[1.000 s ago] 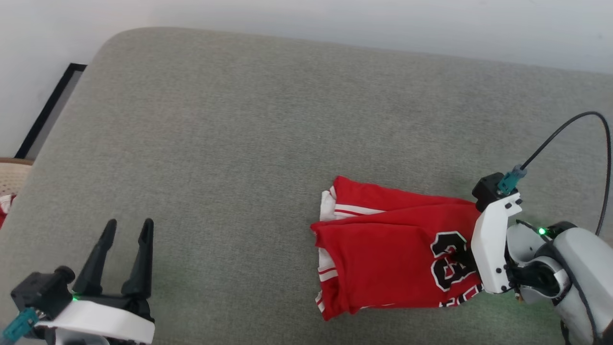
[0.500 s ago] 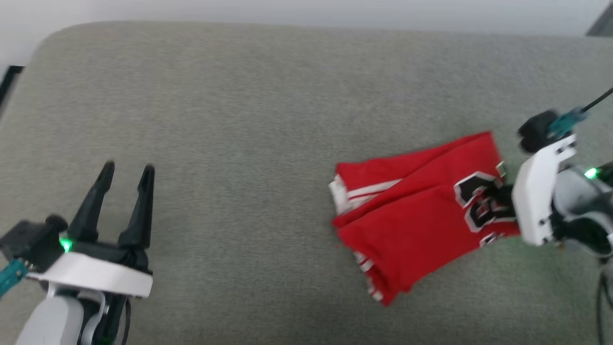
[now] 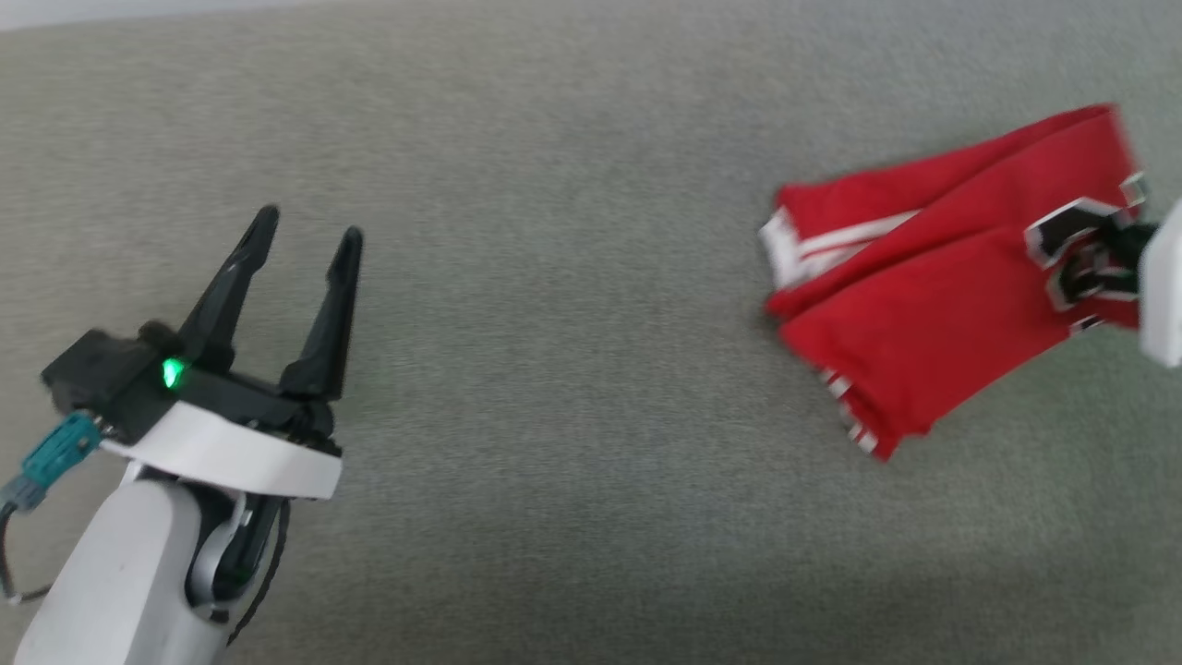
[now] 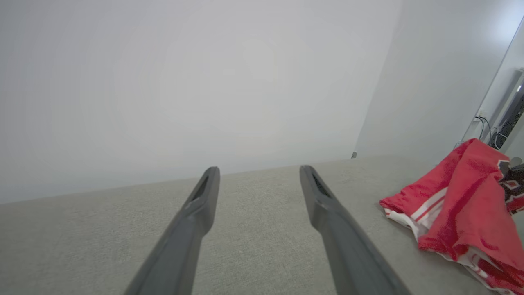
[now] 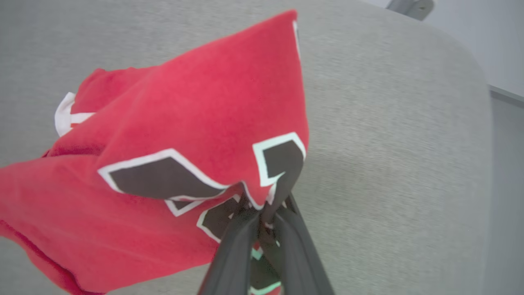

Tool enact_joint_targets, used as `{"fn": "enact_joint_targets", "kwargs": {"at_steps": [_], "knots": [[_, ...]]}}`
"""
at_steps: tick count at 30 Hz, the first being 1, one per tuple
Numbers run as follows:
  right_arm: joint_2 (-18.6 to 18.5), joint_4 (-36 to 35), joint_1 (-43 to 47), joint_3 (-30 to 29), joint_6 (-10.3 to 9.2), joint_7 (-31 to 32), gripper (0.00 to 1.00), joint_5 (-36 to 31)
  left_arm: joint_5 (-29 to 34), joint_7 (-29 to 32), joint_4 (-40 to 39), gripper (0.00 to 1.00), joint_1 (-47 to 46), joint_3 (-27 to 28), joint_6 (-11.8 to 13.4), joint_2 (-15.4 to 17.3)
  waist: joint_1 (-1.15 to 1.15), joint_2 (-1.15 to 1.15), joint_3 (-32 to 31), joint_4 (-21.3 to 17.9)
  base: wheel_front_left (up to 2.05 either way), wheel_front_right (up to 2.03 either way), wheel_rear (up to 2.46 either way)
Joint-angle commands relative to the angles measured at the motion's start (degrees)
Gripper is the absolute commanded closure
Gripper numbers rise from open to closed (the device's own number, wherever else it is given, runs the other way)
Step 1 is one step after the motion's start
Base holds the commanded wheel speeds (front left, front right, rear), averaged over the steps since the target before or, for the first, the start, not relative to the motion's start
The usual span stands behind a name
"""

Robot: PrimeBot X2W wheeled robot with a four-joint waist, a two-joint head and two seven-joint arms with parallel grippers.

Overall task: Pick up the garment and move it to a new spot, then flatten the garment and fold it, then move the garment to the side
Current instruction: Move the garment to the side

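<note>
The garment (image 3: 933, 277) is a folded red jersey T-shirt with white striped trim and a black white-outlined number, lying on the grey cushion at the right of the head view. My right gripper (image 5: 266, 217) is shut on the garment (image 5: 184, 135), pinching its edge at the black number and lifting that edge off the cushion. In the head view its white housing (image 3: 1165, 296) is at the right border. My left gripper (image 3: 307, 226) stands open with nothing between its fingers, over bare cushion far to the garment's left. The left wrist view has the garment (image 4: 462, 205) at its right.
A broad grey upholstered cushion (image 3: 554, 277) carries everything. A pale wall (image 4: 184, 82) rises behind it. The cushion's rounded corner and edge (image 5: 470, 82) lie to the right of the held garment in the right wrist view.
The head camera has swung, shifting the whole picture. My right gripper has dragged the garment toward the right, turning it and lifting its held edge. The left gripper stays open.
</note>
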Motion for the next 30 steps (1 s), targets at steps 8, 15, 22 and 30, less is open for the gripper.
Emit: {"fn": "enact_joint_targets", "kwargs": {"at_steps": [8,15,22,30], "knots": [[-2.4,3.87,-3.68,-4.39,-0.05,-5.82,1.0,-5.6,1.02,-0.29,-0.32,0.0,-6.24,-4.43,-0.2,1.28,0.0,0.0,4.5,-4.44,0.0,0.0,0.0],[-3.16,8.51,-7.0,-7.66,-0.05,-10.57,1.0,-12.42,1.81,-0.29,-0.65,0.0,-11.52,-8.92,-0.2,1.3,0.0,0.0,7.49,-6.23,0.0,0.0,0.0],[-2.02,14.84,-9.83,-12.34,-0.06,-14.27,1.0,-20.44,2.42,-0.29,-0.06,0.0,-16.08,-13.15,-0.2,0.89,0.0,0.0,10.08,-6.54,0.0,0.0,0.0],[2.03,23.36,-12.97,-20.15,-0.06,-17.06,1.0,-31.1,1.95,-0.29,0.69,0.0,-19.53,-16.56,-0.2,1.05,0.0,0.0,12.39,-6.07,0.0,0.0,0.0]]}}
